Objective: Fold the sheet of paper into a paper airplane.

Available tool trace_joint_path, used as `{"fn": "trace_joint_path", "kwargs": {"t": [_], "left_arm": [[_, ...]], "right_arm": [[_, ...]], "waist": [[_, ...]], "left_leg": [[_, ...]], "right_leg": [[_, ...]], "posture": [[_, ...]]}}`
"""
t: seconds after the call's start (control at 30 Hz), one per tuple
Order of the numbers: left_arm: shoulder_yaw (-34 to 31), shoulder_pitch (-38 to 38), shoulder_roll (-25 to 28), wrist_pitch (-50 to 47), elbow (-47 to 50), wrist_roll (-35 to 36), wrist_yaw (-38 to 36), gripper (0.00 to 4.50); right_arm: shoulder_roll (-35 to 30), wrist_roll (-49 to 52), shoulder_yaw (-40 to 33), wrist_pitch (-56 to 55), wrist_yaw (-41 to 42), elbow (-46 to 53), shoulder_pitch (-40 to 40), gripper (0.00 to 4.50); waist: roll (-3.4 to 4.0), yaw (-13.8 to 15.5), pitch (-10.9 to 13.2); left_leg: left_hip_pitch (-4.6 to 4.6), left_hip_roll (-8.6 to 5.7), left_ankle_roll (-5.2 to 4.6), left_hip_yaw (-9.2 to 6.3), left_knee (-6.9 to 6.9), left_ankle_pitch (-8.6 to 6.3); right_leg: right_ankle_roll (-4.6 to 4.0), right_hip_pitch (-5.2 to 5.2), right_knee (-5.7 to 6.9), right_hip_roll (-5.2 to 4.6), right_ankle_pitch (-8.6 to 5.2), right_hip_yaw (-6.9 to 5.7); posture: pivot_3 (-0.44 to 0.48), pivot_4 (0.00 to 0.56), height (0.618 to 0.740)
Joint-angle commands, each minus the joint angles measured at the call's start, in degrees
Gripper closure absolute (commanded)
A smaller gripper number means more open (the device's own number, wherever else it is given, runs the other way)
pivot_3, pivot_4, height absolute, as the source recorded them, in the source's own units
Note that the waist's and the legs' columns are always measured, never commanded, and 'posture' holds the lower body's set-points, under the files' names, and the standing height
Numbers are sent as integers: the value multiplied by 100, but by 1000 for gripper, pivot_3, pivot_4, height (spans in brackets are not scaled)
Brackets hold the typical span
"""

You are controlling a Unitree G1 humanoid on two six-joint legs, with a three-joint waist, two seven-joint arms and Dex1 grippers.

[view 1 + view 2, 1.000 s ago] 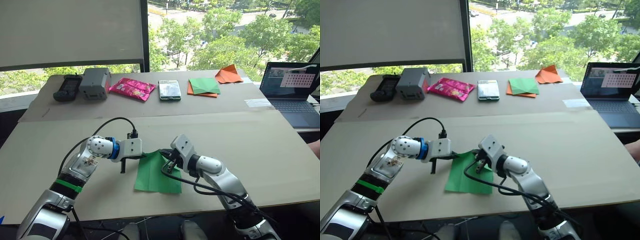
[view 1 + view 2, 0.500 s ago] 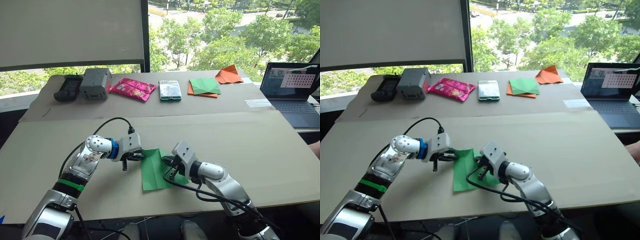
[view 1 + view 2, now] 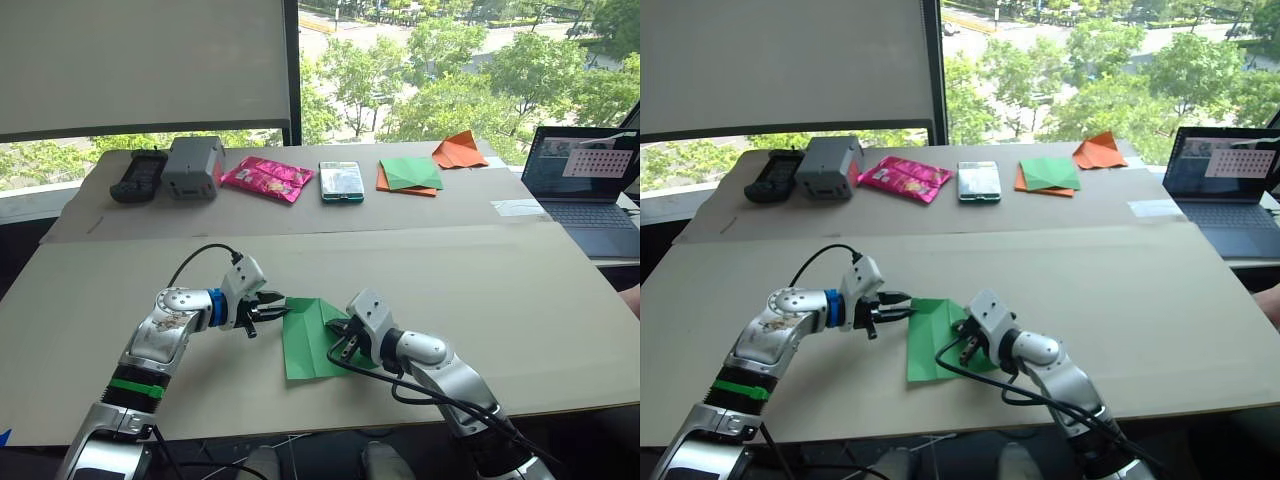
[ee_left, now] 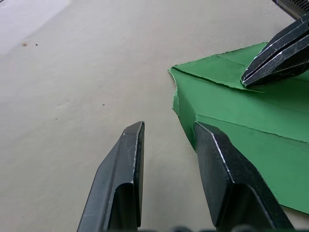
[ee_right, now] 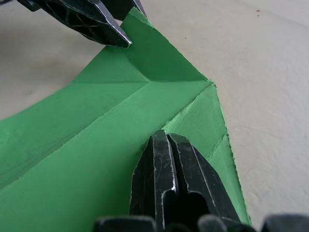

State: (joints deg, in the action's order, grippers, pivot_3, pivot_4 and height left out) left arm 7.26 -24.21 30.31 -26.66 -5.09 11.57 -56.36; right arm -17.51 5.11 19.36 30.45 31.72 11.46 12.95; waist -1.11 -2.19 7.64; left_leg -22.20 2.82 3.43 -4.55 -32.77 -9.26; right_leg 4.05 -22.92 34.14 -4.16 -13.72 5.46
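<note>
**Mid-fold: right pins, left at the corner**

I see the sheet of paper (image 3: 318, 338) lying partly folded on the near table (image 3: 520, 300), between both grippers. Right gripper (image 5: 166, 140) is clenched, fingers together, tips pressing down on the sheet beside a folded flap. Left gripper (image 4: 166, 130) is parted, holding nothing, right at the sheet's left corner. My call: keep the right tips planted as the anchor, slide the left fingers low under the corner, fold slowly along the existing crease.
</note>
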Motion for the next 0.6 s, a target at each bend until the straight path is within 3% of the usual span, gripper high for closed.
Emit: {"fn": "trace_joint_path", "kwargs": {"t": [0.03, 0.2, 0.6], "left_arm": [[-147, 12, -59, -71, 325, 193, 107, 3021], [-120, 69, -45, -189, 426, 306, 143, 4454], [72, 86, -77, -393, 933, 331, 277, 4454]], "right_arm": [[15, -1, -83, -14, -45, 178, 7, 4500], [1, 3, -93, 1, -68, 185, 14, 4500], [62, 4, -80, 9, -129, 182, 51, 4500]], "waist": [[0, -5, 0], [0, -25, 0], [0, -16, 0]], "left_leg": [[0, 0, 0, 0, 0, 0], [5, 0, 0, 0, 0, 0], [8, 0, 1, 0, 0, -1]], "right_leg": [[0, 1, 1, 0, 0, 0], [0, 25, 2, 2, 0, 0], [0, 23, -1, 0, 0, 0]], "posture": [[0, 150, 732], [0, 150, 732], [0, 150, 732]]}}
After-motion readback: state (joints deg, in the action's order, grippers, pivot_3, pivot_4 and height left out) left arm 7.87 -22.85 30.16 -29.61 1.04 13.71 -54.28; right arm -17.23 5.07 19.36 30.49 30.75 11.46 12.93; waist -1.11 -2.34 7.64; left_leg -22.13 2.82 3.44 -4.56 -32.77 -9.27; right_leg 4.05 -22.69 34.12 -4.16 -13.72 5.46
